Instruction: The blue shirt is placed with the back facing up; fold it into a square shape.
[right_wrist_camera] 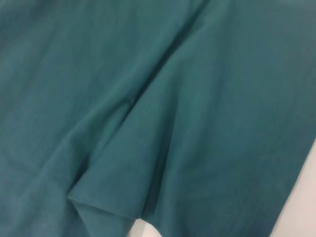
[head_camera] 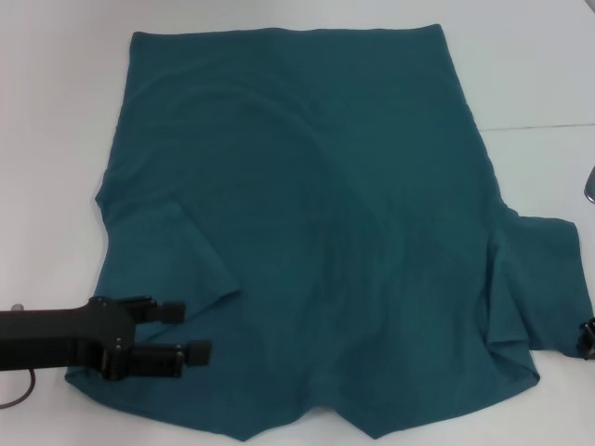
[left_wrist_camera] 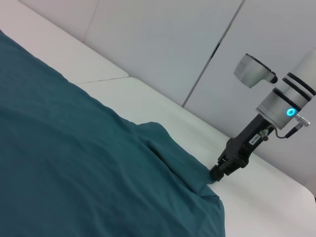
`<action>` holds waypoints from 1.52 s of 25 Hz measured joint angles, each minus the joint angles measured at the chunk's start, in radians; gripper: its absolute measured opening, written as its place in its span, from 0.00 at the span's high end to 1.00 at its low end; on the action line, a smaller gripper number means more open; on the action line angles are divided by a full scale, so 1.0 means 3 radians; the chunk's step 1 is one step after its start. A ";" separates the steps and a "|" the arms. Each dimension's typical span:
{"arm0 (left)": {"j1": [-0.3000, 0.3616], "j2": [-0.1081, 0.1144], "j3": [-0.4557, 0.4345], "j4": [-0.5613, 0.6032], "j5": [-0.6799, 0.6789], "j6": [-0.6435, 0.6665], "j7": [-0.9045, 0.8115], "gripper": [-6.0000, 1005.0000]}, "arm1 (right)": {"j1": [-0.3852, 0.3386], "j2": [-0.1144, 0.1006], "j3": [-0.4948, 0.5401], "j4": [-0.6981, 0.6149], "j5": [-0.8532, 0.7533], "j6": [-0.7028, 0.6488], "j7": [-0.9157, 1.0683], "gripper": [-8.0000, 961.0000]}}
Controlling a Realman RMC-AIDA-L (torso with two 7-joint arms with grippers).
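blue shirt point(head_camera: 316, 232) lies spread back-up on the white table point(head_camera: 56, 111), hem at the far side, collar end nearest the robot, no fold made yet. left sleeve already flopped inward over the body, right sleeve bunched with ridges running up from it. left gripper point(head_camera: 191, 332) is held up over the near left corner of the shirt, fingers spread with cloth visible between them, not clearly pinching anything. right gripper point(left_wrist_camera: 217, 174) is at the outer edge of the right sleeve, tips down at the cloth edge; can't tell whether it is closed on the fabric or just touching. risks as I read it: left fingers closing on one layer only where the sleeve overlaps the body, so the fold drags unevenly; right side losing the sleeve edge if the grip is shallow; existing wrinkles by the right sleeve getting locked into the fold and skewing the square; lifting the two sides out of sync would twist the body panel
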 joint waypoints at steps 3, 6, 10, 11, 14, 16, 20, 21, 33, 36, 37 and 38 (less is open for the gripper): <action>0.0000 0.0000 0.0000 0.0000 0.0000 0.0002 -0.0002 0.10 | -0.0005 -0.0001 0.0015 -0.0013 0.0000 0.0001 0.0003 0.77; 0.0000 0.0000 0.0000 0.0000 0.0000 0.0003 -0.0003 0.10 | -0.0009 -0.0001 0.0023 -0.0017 0.0000 0.0002 0.0006 0.81; -0.0001 0.0000 0.0000 0.0000 0.0000 0.0003 -0.0004 0.10 | -0.0010 -0.0001 0.0019 -0.0018 0.0000 0.0004 0.0008 0.76; -0.0003 -0.0001 0.0000 0.0000 0.0000 0.0003 -0.0004 0.10 | -0.0010 -0.0001 0.0013 -0.0018 0.0000 0.0004 0.0009 0.68; -0.0005 -0.0003 0.0000 0.0000 0.0000 0.0003 -0.0005 0.10 | -0.0009 -0.0001 -0.0007 -0.0012 0.0000 0.0004 0.0009 0.59; -0.0005 -0.0003 0.0000 0.0000 -0.0001 0.0001 -0.0006 0.10 | -0.0007 -0.0001 -0.0009 -0.0010 0.0000 0.0006 0.0009 0.58; -0.0009 -0.0005 0.0000 0.0000 -0.0005 -0.0001 -0.0006 0.10 | 0.0001 -0.0001 -0.0012 0.0003 0.0000 0.0015 0.0009 0.58; -0.0010 -0.0005 0.0000 0.0000 -0.0006 -0.0002 -0.0006 0.10 | 0.0002 -0.0001 -0.0013 0.0004 0.0000 0.0016 0.0009 0.58; -0.0011 -0.0005 0.0000 0.0000 -0.0023 0.0001 -0.0006 0.09 | -0.0008 0.0002 -0.0027 0.0009 0.0000 0.0041 -0.0024 0.72; -0.0011 -0.0005 0.0000 0.0000 -0.0026 0.0003 -0.0006 0.10 | -0.0010 0.0003 -0.0027 0.0010 0.0000 0.0041 -0.0025 0.79; -0.0011 -0.0005 0.0000 0.0000 -0.0026 0.0003 -0.0006 0.10 | -0.0011 0.0003 -0.0026 0.0010 0.0000 0.0041 -0.0025 0.81; -0.0011 -0.0005 0.0000 0.0000 -0.0026 0.0003 -0.0006 0.10 | -0.0013 0.0004 -0.0022 0.0005 0.0000 0.0041 -0.0025 0.83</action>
